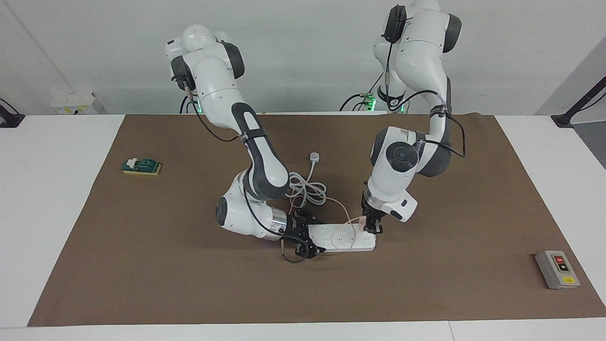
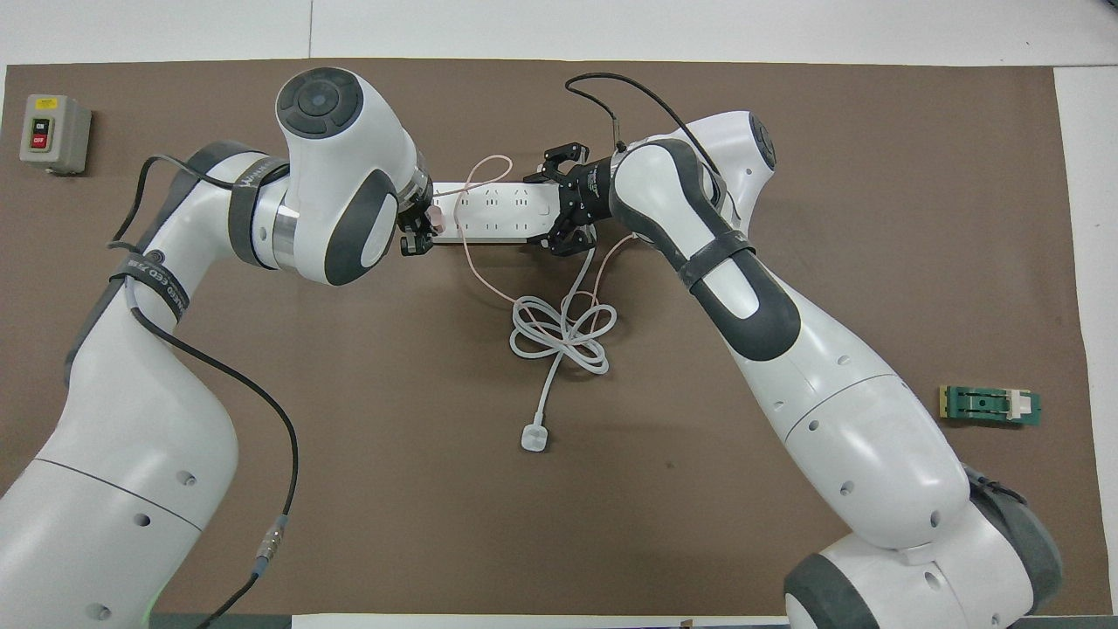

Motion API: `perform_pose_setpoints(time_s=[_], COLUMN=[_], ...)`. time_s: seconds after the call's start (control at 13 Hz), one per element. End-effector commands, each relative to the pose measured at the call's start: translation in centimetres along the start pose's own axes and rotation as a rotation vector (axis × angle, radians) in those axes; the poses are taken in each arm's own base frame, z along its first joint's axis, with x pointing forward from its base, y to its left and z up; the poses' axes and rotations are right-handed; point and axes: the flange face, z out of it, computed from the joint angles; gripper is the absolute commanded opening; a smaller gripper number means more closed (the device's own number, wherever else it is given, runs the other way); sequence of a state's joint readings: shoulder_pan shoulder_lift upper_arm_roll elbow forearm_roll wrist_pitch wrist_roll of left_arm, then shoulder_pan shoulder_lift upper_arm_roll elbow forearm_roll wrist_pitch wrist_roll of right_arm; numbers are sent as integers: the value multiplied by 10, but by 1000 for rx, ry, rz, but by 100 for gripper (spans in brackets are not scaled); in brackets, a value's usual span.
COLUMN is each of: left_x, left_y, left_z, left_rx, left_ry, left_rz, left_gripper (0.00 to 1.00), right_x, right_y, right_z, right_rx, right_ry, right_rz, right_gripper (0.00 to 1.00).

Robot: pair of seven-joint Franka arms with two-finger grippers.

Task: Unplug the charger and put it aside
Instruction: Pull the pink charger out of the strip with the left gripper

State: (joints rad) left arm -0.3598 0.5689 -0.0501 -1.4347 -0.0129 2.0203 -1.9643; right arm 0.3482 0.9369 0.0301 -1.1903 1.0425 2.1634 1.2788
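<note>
Lying near the edge of the brown mat [image 1: 142, 265] at the right arm's end of the table, a small green block [image 1: 141, 166] on a yellow base sits well apart from everything else. Toward the middle, the right gripper [image 1: 310, 239] comes in low along the table and clasps one short end of the white power strip [image 1: 343, 237], one finger at each long side, so it is gripping the strip. Nearer to the robots than the strip lies a loose coil of thick white cord [image 1: 307, 189], and its white plug [image 1: 314, 157] rests on the mat nearer still to the robots. A thin pink cable [image 2: 480, 227] loops across the top of the strip and trails toward the coil. At the strip's other end, toward the left arm, the left gripper [image 1: 373, 226] points straight down and is closed tight on the small pink charger [image 2: 434, 217], which sits at that end socket; whether its prongs are still in the socket or already lifted out cannot be told, since the gripper hides the joint. The left arm's big white elbow hangs above that spot and covers much of it in the overhead view. Well apart, near the mat's corner at the left arm's end and farther from the robots, stands a grey switch box [image 1: 557, 269] with a red switch and a yellow label.
</note>
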Motion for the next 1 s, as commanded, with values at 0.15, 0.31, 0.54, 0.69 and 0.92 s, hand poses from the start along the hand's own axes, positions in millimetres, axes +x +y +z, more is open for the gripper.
perform_pose_setpoints(time_s=[0.15, 0.31, 0.54, 0.69, 0.92], left_x=[56, 96, 164, 214, 263], left_y=[13, 12, -2, -6, -14], left_z=[-61, -102, -142, -147, -138], left_rx=[42, 39, 92, 130, 140], left_ry=[24, -8, -34, -48, -68], left_rz=[-24, 9, 184, 313, 566], left_gripper=[0, 0, 0, 0, 0], right_x=[7, 6, 2, -3, -18], right_y=[7, 7, 5, 4, -2], right_z=[18, 17, 12, 2, -40], right_rx=[15, 14, 9, 9, -16], right_ry=[24, 24, 19, 28, 21], right_rz=[-39, -38, -37, -49, -33], right_gripper=[19, 21, 38, 98, 100])
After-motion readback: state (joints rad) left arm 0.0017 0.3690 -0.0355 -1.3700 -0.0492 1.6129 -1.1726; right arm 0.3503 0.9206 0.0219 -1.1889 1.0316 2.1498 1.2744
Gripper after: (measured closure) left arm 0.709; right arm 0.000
